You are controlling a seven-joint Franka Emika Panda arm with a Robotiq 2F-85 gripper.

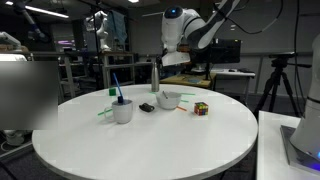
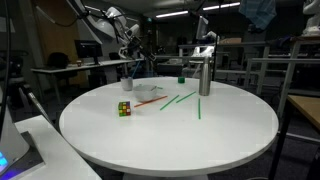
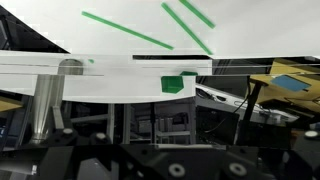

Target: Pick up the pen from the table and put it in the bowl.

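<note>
The small white bowl stands on the round white table, between a white cup and a colour cube; it also shows in an exterior view. My gripper hangs above the bowl, clear of the table, and also shows in an exterior view. Its fingers are open. The black pen does not show clearly in any view. A small dark object lies just beside the bowl. The wrist view shows the table edge and the dark gripper body.
A taller white cup holds a blue pen. A colour cube, a silver bottle, a green block and green sticks are on the table. Lab benches surround it.
</note>
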